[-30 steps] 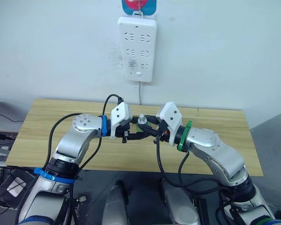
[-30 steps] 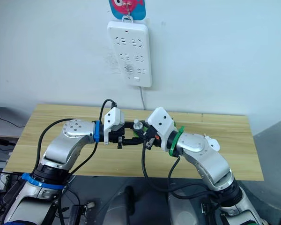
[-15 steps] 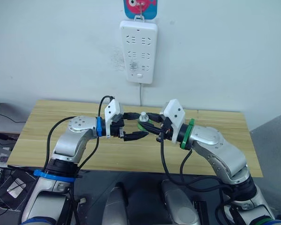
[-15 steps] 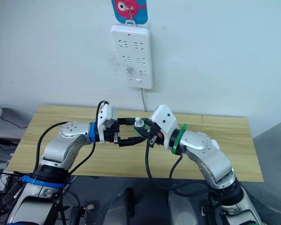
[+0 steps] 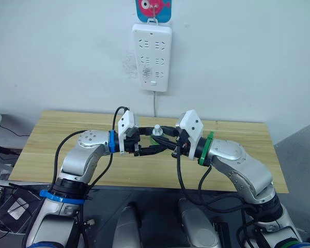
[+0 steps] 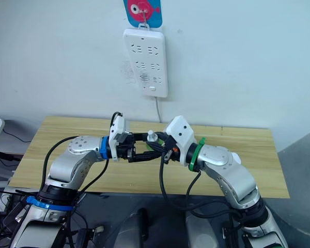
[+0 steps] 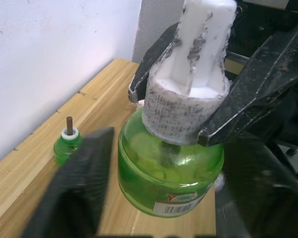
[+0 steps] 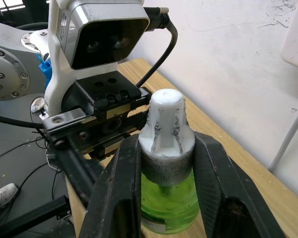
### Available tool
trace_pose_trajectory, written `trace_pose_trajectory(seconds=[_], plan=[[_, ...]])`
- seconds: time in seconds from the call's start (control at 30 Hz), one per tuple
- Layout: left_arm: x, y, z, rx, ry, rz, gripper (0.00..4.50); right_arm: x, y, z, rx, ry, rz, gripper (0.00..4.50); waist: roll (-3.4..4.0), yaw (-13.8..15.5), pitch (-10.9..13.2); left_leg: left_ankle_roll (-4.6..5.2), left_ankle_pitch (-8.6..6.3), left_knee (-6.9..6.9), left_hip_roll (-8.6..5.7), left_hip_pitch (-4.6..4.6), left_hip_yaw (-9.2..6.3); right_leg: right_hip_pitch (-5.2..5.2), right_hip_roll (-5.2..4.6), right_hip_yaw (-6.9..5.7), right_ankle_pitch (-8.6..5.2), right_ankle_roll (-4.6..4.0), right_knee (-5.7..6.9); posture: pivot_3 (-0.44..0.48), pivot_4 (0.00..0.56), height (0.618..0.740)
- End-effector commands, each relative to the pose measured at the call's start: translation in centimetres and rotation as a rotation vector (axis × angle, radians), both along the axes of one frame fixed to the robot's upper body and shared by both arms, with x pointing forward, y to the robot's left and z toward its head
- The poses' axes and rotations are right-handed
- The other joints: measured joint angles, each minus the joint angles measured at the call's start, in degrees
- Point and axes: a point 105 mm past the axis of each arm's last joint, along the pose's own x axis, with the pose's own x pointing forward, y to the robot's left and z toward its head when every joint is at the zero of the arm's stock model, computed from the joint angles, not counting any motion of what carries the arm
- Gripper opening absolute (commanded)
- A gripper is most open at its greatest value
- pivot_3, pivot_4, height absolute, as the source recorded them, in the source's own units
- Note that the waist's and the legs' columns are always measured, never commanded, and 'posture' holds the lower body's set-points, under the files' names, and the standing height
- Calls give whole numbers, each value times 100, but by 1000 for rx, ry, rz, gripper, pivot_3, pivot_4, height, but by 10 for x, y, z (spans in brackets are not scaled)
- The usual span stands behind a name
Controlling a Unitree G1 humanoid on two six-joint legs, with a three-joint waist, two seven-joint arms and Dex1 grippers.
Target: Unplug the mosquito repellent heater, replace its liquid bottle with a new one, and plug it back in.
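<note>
Right tool (image 8: 164, 163) clamps capped bottle (image 7: 171, 163), mid-air

Both arms meet over table (image 5: 237, 134) centre. New one (image 8: 167, 198) sits between the 2 fingers (image 8: 114, 193) of right gripper (image 5: 163, 139), w/ left gripper (image 5: 150, 146) just to its left, fingers either side of it. Its liquid bottle (image 7: 68, 144) stands on table behind, nr wall. Power strip (image 5: 153, 56) on wall above, behind table centre.
</note>
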Motion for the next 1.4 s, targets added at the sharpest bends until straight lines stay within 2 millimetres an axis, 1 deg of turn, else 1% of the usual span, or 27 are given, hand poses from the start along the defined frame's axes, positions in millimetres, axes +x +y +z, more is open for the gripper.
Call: trace_pose_trajectory(seconds=[0.03,0.17,0.27,0.4,0.5,0.57,0.63,0.7,0.77,0.83,0.9,1.0,1.07,1.1,1.17,1.2,1.3,1.4], plan=[[-6,-2,5,3,-28,-39,2279,-10,2,13,37,-44,38,1047,0,0,-6,0,0,0,0,0,0,0,0,0,0,0,0,-248,216,724],[-8,-3,5,17,-42,-54,2279,-14,2,10,28,-34,87,1047,0,0,-7,0,0,-1,0,0,-1,0,0,-2,0,0,1,-243,213,724],[-18,-3,4,73,-67,-130,2279,-17,3,7,-15,-51,258,1047,-1,0,-7,0,0,-1,0,0,-1,0,0,-2,0,0,0,-245,223,724],[-26,-1,4,155,-113,-211,2279,-10,-2,3,-100,-54,474,1047,0,-20,-7,4,3,0,1,9,5,7,0,0,1,-2,-1,-217,224,724],[-25,1,5,174,-132,-216,2279,-11,-5,6,-125,-23,540,1047,0,-4,-7,9,5,-1,3,14,-1,14,2,-9,3,-4,-1,-209,226,724],[-25,0,9,166,-140,-209,2279,-16,-6,16,-92,-8,546,1047,0,7,-7,9,5,-2,2,10,-6,13,2,-10,4,-7,0,-212,222,724],[-23,1,11,153,-136,-182,2279,-14,-10,25,-57,-41,482,1797,0,20,-7,9,5,-3,0,8,-11,13,2,-13,5,-8,1,-221,225,724],[-22,3,8,154,-124,-159,2279,-13,-20,29,-58,-74,406,2369,0,34,-7,9,5,-4,-2,6,-17,13,2,-17,5,-8,3,-228,223,724],[-25,5,2,169,-89,-155,2279,-11,-33,28,-82,-89,306,3112,0,42,-7,8,5,-4,-3,6,-22,15,1,-21,5,-7,3,-236,227,724],[-26,6,-1,158,-69,-137,2279,-16,-43,22,-107,-76,235,3822,1,47,-8,8,5,-3,-4,6,-21,17,0,-20,4,-7,2,-249,229,724],[-25,5,-3,156,-64,-123,2279,-24,-44,22,-72,-61,168,3854,1,33,-8,8,5,-2,-3,8,-20,19,1,-18,4,-7,2,-259,231,724],[-19,2,-1,128,-73,-88,2279,-36,-38,20,-28,-53,89,3854,5,7,-11,9,6,-1,3,10,-20,16,7,-16,3,-6,5,-280,235,724],[-13,-5,0,95,-105,-53,2279,-43,-29,12,-2,-46,29,3854,9,-11,-16,8,7,3,5,13,-16,18,8,-13,-7,11,5,-299,234,724],[-12,-9,0,86,-118,-45,2279,-44,-26,9,13,-44,-7,3854,5,-11,-36,10,9,4,2,12,-11,18,7,-7,-10,16,4,-304,233,724],[-11,-15,-1,69,-132,-32,2279,-42,-20,6,30,-38,-54,3854,9,-30,-46,11,9,5,4,13,-12,21,6,-9,-11,17,2,-314,230,724],[-10,-17,-1,61,-136,-28,2279,-37,-18,6,35,-42,-80,3854,8,-56,-48,10,10,5,3,13,-9,20,6,-5,-11,17,3,-316,230,724],[-9,-22,0,41,-148,-16,2279,-27,-16,6,33,-59,-139,3854,7,-135,-69,12,13,9,-1,12,-5,24,2,1,-10,17,2,-318,231,724],[-10,-25,1,38,-151,-23,2279,-20,-14,7,49,-65,-174,3854,11,-158,-91,12,13,7,0,13,-9,24,3,-4,-11,17,1,-318,234,724]])
